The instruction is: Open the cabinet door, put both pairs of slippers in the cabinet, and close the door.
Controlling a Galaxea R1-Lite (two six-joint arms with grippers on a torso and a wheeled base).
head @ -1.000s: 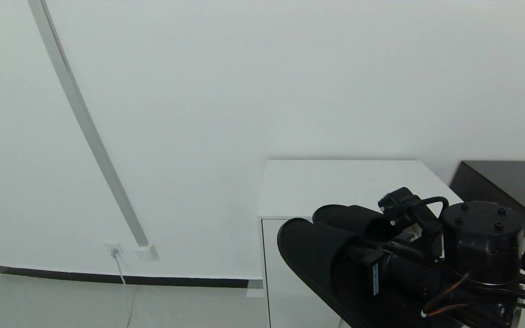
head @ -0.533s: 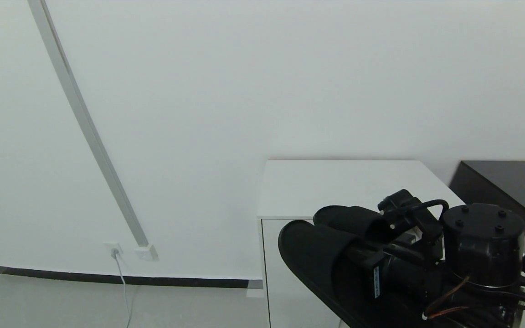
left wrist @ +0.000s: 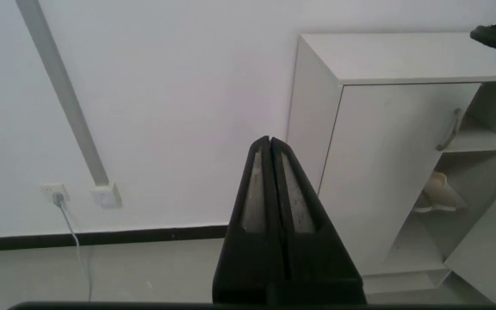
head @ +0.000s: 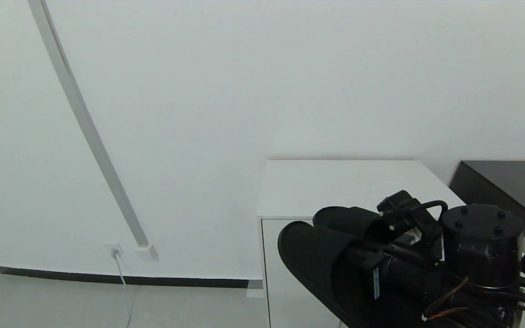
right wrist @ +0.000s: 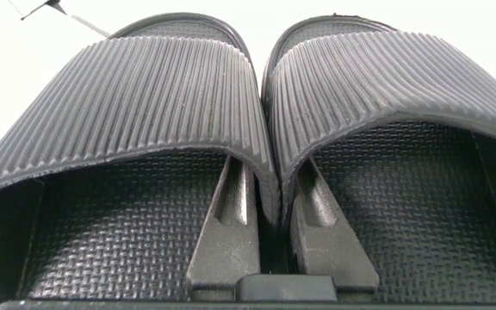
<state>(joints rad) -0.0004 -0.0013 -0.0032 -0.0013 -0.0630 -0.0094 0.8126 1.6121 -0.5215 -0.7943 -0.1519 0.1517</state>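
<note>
**Black slippers clamped in my right gripper, in front of the open cabinet**

My right wrist view shows the grip itself. My right gripper (right wrist: 269, 176) has one finger under each ribbed strap of the black slippers (right wrist: 179, 95), pinching the pair's touching inner sides together. In the head view the pair (head: 317, 250) hangs in front of the white cabinet (head: 335, 182), below the front edge of its top.

My left wrist view shows the cabinet's inside. The door (left wrist: 394, 172) stands open, and a pale slipper (left wrist: 437, 191) lies on the shelf under the upper one. My left gripper (left wrist: 269, 146) is pressed closed on nothing, off to the cabinet's left.

Behind runs a white wall with a slanting cable duct (head: 84, 123), a socket (head: 113, 249) and a black skirting (head: 107, 277). A dark unit (head: 508, 182) stands just right of the cabinet.
</note>
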